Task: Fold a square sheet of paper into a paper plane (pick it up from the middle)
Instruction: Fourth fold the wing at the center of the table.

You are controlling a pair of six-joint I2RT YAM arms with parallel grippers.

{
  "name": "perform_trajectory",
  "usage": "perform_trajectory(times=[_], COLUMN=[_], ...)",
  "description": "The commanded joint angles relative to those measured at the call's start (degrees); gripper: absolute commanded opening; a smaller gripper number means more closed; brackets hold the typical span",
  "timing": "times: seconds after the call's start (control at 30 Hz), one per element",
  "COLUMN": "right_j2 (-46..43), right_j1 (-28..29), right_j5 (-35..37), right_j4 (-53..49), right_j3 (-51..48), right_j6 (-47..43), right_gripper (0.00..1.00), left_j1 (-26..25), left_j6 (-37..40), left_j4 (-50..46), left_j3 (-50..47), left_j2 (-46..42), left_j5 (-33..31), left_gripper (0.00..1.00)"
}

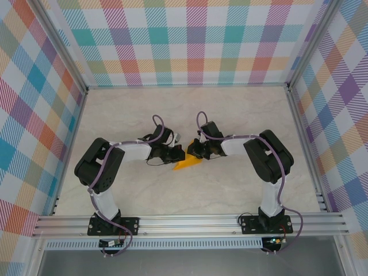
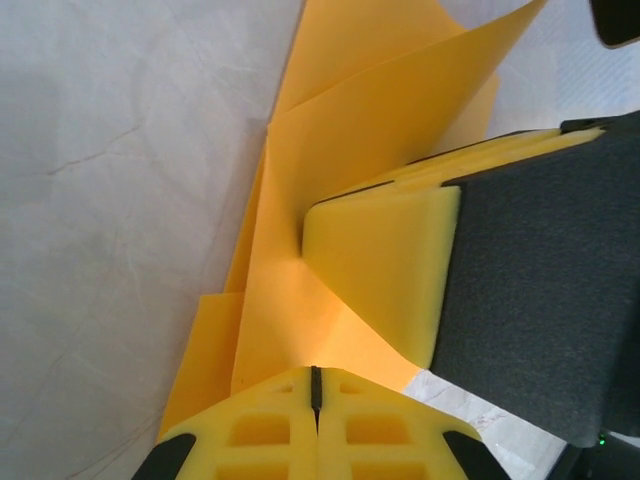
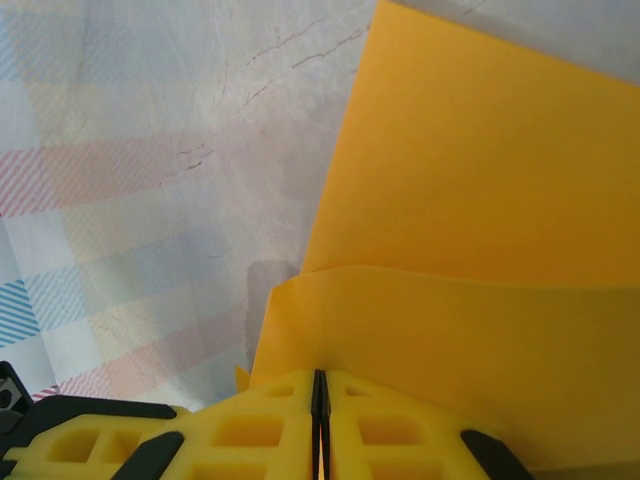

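The square sheet of paper [image 1: 187, 164], orange-yellow and folded into overlapping creased flaps, sits at the middle of the table between the two arms. My left gripper [image 1: 176, 154] is shut on one edge of it; in the left wrist view the paper [image 2: 300, 200] rises from the closed jaws [image 2: 316, 385]. My right gripper [image 1: 196, 149] is shut on the opposite side, with a folded layer of the paper [image 3: 470, 250] standing up out of its jaws [image 3: 318, 385]. A right finger pad [image 2: 385, 270] presses against the paper in the left wrist view. From these views I cannot tell whether the paper has the paper plane's shape.
The pale marbled table top [image 1: 132, 109] spreads around the paper. Plaid walls [image 1: 190, 34] close in the back and both sides, with aluminium posts at the corners. A metal rail [image 1: 190, 221] carrying both arm bases runs along the near edge.
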Motion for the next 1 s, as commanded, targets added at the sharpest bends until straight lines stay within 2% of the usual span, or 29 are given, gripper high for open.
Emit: perform_trajectory(times=[0.0,0.27,0.6,0.97], right_j2=[1.94,1.01,-5.16,0.04], right_j1=[-0.25,-0.51,-0.12,1.26], right_j5=[1.82,1.56,0.27,0.53], right_j4=[-2.72,-2.98,-5.59,-5.47], right_j3=[0.09,1.22,1.42,1.27], right_j6=[-0.40,-1.32,-4.09,-2.36], right_gripper=[0.09,0.09,0.10,0.09], left_j1=[-0.57,-0.53,-0.57,-0.57], left_j6=[1.81,2.38,2.75,2.75], left_j4=[-4.59,-6.77,-7.91,-8.33], left_j3=[1.46,1.14,1.38,1.84], left_j2=[1.22,2.80,2.80,2.95], left_j5=[-3.07,-4.81,-5.77,-5.72], left_gripper=[0.01,0.00,0.00,0.00])
